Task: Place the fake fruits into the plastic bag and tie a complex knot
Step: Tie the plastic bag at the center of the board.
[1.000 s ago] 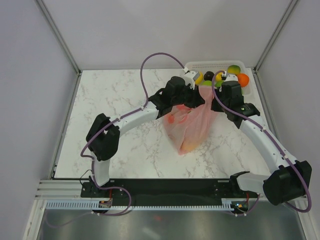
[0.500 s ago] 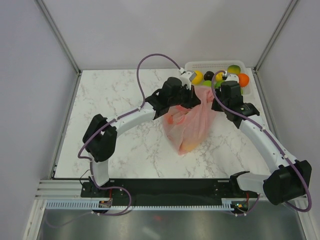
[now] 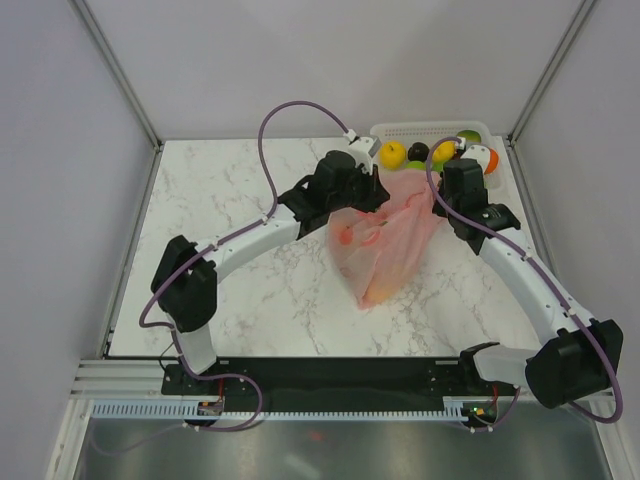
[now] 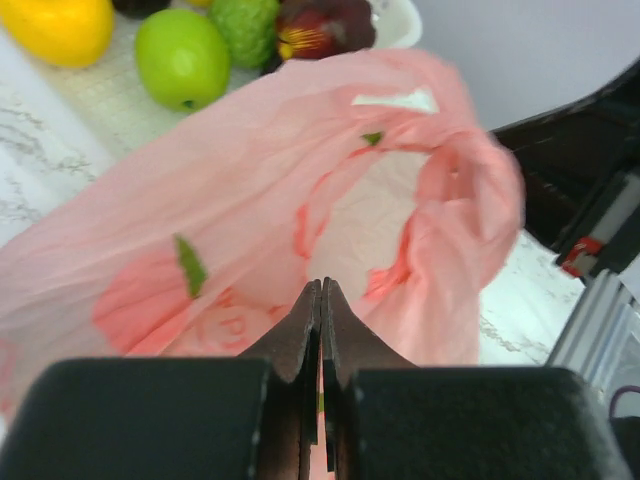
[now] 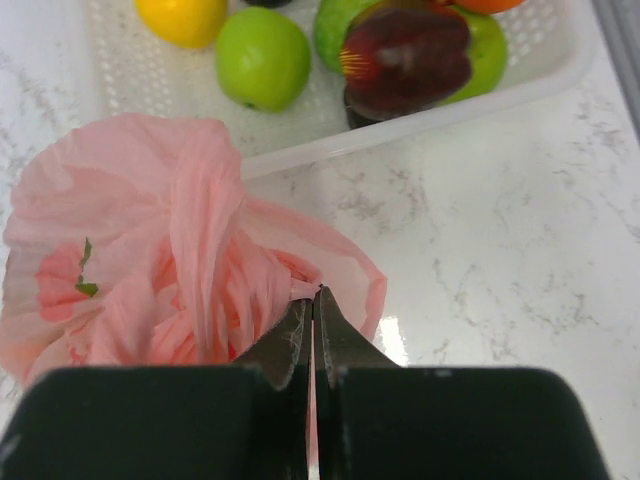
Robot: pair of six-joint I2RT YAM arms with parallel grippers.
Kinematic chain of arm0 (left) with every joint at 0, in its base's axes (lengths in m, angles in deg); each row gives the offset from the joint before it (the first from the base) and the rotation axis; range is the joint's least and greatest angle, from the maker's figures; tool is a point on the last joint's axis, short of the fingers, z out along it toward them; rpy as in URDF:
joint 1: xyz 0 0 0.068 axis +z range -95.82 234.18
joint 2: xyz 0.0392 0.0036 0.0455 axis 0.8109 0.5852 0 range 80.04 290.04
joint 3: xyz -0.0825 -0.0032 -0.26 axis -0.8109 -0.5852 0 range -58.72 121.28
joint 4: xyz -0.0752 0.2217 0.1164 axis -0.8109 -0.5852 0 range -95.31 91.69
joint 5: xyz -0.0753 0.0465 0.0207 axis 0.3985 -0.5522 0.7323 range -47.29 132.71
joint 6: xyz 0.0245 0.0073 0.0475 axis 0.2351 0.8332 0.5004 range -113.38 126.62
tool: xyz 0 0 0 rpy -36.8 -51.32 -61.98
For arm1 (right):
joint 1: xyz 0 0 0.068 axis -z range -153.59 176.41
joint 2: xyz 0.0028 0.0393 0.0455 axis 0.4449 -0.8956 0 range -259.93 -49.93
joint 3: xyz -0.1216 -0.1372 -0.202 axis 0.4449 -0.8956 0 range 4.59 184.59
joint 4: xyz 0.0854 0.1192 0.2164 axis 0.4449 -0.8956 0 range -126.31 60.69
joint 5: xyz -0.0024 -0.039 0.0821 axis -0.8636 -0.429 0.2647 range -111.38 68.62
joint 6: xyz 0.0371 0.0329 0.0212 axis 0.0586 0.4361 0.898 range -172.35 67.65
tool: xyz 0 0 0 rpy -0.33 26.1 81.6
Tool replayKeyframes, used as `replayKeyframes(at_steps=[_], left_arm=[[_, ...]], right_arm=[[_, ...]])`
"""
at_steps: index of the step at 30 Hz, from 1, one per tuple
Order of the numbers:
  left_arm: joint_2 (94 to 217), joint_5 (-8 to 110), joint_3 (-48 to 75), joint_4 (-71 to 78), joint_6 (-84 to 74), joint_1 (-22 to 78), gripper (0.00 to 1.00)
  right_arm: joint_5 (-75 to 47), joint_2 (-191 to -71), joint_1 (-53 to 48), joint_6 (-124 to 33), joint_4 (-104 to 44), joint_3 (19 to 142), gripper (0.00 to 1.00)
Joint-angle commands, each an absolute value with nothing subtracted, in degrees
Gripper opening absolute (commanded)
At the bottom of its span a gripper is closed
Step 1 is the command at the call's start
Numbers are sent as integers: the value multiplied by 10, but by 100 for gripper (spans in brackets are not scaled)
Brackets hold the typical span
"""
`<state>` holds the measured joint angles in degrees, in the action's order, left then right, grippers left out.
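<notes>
Moving back from where it was a second ago, the left gripper (image 3: 372,188) is now sitting farther from the white basket (image 3: 420,128), and its jaws are now pinching shut on the left edge of the plastic bag (image 3: 385,250). The right gripper (image 3: 440,196) is pinching shut on the bag's other edge. Between them the pink bag is hanging down to the surface (image 3: 230,200), with its mouth stretching open.

Most of the fake fruits (image 3: 393,153) are sitting in the basket, just behind the bag. No knot is showing.

Things could be going wrong soon. The bag is thin, so pulling too hard could be tearing it or slipping it out of the jaws. If one edge is dropping, the mouth is flopping shut. Both grippers are busy holding, so nothing is free to be picking up fruit.

Some parts are hard to see. The bag has red and green pictures on it, so I cannot tell if any fruit is lying inside. The right arm is hiding part of the basket.
</notes>
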<state>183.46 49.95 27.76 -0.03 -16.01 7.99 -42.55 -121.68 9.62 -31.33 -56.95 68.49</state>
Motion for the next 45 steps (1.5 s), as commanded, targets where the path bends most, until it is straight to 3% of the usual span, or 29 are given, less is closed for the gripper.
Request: replayKeyframes(at_steps=[1, 8, 12, 19, 39, 45], left_arm=[[1806, 462, 271, -22, -130, 91, 2], [1808, 484, 271, -14, -135, 99, 4], [1821, 545, 279, 14, -139, 99, 43], [1837, 615, 274, 80, -163, 96, 51], [1801, 583, 208, 136, -205, 113, 56], [1815, 641, 212, 172, -236, 109, 47]], right_arm=[[-508, -1201, 102, -313, -561, 703, 0], [-481, -1199, 102, -311, -554, 702, 0], [-448, -1206, 102, -311, -547, 700, 0], [-406, -1212, 102, -309, -542, 693, 0], [-303, -1258, 104, -319, -496, 688, 0], [-276, -1276, 103, -320, -482, 695, 0]])
